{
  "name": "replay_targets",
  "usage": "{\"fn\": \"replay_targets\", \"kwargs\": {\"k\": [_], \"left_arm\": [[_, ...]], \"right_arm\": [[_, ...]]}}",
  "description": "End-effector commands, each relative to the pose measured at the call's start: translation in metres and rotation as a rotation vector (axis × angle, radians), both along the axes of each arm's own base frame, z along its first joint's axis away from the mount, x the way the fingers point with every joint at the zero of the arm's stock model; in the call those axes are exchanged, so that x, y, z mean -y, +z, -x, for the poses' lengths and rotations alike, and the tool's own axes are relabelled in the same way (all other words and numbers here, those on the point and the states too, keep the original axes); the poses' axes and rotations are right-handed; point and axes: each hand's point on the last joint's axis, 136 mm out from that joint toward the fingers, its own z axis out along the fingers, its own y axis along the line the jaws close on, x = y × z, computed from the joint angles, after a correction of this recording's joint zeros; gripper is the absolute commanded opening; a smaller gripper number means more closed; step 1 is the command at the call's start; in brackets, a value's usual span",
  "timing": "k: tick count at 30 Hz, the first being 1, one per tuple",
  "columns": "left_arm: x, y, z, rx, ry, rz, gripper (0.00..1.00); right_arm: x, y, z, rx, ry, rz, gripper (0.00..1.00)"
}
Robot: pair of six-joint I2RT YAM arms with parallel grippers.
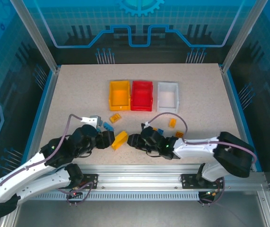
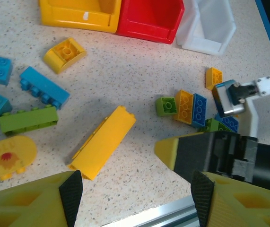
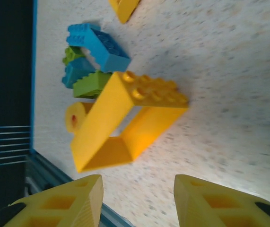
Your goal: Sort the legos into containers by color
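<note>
Speckled surface, blue-lit cell: my left end effector (image 1: 109,139) and right end effector (image 1: 132,140) face each other low over it. Both have their fingers parted and grip nothing. A long yellow brick (image 1: 119,140) lies loose between them. Blue, green and yellow legos (image 2: 199,109) lie scattered nearby. Farther back, the yellow bin (image 1: 119,97), red bin (image 1: 142,96) and white bin (image 1: 168,97) stand side by side.
</note>
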Motion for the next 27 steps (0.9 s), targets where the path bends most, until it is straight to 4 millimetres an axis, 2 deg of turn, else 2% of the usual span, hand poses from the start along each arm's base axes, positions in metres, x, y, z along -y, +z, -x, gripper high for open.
{"fn": "replay_targets", "kwargs": {"k": [1,4,10,14,20,27], "left_arm": [[-0.011,-0.011,0.006,-0.019,0.022,-0.027,0.66],[-0.011,-0.011,0.007,-0.009,0.011,-0.022,0.67],[-0.014,-0.010,0.010,-0.002,0.003,-0.016,0.67],[-0.014,-0.011,0.011,-0.003,0.001,-0.014,0.67],[-0.012,-0.009,0.010,0.003,-0.003,-0.009,0.67],[-0.012,-0.005,0.009,0.012,-0.004,-0.001,0.66]], "right_arm": [[-0.035,0.020,-0.016,-0.006,-0.062,-0.204,0.45],[-0.050,0.007,-0.017,-0.046,-0.048,-0.221,0.45],[-0.066,0.005,-0.022,-0.047,-0.037,-0.274,0.43],[-0.069,0.004,-0.018,-0.051,-0.025,-0.277,0.40],[-0.068,0.014,-0.015,-0.037,-0.024,-0.281,0.41],[-0.078,-0.003,-0.016,-0.107,-0.040,-0.304,0.41]]}}
